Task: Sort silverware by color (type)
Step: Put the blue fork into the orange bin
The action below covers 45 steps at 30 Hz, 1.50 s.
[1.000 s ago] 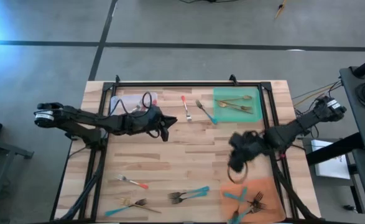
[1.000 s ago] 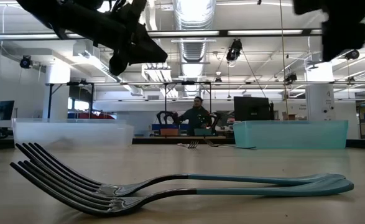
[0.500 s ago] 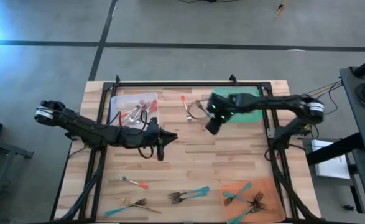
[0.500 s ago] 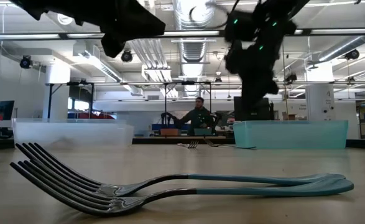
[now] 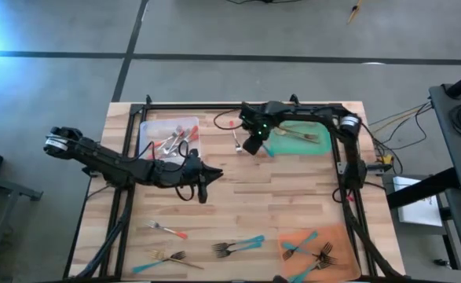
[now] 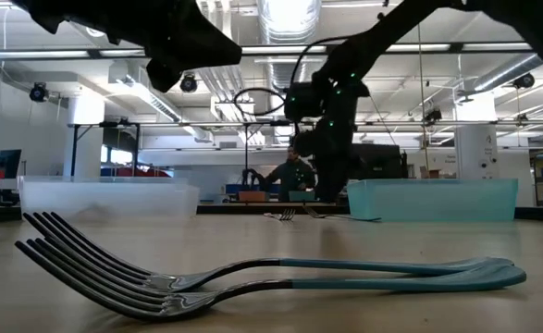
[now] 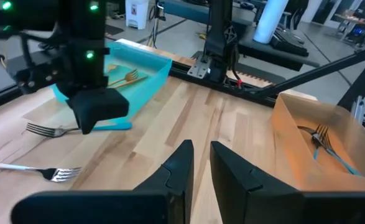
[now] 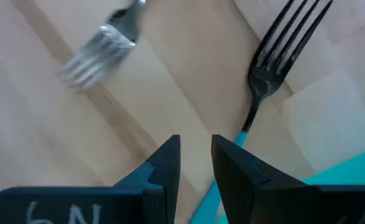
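My right gripper (image 5: 250, 146) hangs part open over the far middle of the table, between the clear tray (image 5: 147, 138) and the green tray (image 5: 321, 126). In its wrist view (image 8: 196, 140) a teal-handled fork (image 8: 274, 67) lies flat on the wood just beyond the fingers, and a second fork's head (image 8: 99, 55) lies farther off. That one is the red-handled fork (image 5: 235, 135). My left gripper (image 5: 204, 183) hovers shut above the table's middle left (image 7: 201, 146), holding nothing. More forks lie along the near edge, among them two teal ones (image 6: 271, 277).
The clear tray holds red-handled pieces (image 5: 171, 140) and the green tray holds gold forks (image 5: 299, 132). The orange tray (image 5: 342, 236) at the near right holds teal forks. Loose forks lie at the near edge (image 5: 167, 229), (image 5: 167, 257), (image 5: 238, 246). Bare wood stretches across the middle.
My right arm has swung from the near right, beside the orange tray, up to the far edge, then left toward the forks between the clear and green trays. My left gripper has drawn a little toward the near edge, off the clear tray, and then held still.
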Each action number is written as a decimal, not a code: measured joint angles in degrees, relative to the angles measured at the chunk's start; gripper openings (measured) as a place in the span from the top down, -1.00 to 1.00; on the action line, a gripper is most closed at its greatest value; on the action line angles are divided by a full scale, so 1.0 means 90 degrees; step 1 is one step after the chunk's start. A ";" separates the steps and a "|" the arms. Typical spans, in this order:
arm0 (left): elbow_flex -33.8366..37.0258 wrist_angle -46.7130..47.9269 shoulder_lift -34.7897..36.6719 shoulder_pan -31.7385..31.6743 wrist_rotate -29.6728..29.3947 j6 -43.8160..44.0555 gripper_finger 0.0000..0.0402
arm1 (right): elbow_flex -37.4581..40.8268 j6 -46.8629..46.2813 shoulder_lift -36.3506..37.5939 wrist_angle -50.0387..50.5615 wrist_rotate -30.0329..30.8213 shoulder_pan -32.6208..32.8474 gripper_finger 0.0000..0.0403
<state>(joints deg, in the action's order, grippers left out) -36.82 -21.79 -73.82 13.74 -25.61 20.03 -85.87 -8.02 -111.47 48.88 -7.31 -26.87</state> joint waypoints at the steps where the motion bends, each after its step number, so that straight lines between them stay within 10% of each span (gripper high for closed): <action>1: 0.0001 0.0000 0.0000 0.0000 0.0000 0.0000 0.82 | -0.0135 0.0059 -0.0108 0.0139 -0.0002 -0.0049 0.59; 13: 0.0073 0.0049 0.0000 0.0000 -0.0263 -0.0170 0.82 | -0.0609 0.0516 -0.0380 0.0424 0.0146 -0.0177 0.57; 26: 0.0070 -0.0008 0.0000 -0.0002 -0.0287 -0.0342 0.82 | -0.0617 0.0563 -0.0457 0.0776 0.0482 -0.0424 0.08; 45: 0.0070 -0.0011 0.0000 -0.0002 -0.0610 -0.0505 0.82 | -0.0653 0.0795 -0.0890 0.0850 0.0768 -0.0227 0.20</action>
<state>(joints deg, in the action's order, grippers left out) -36.18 -21.89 -73.82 13.72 -31.09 15.49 -91.74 -0.86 -119.49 56.54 -0.40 -28.91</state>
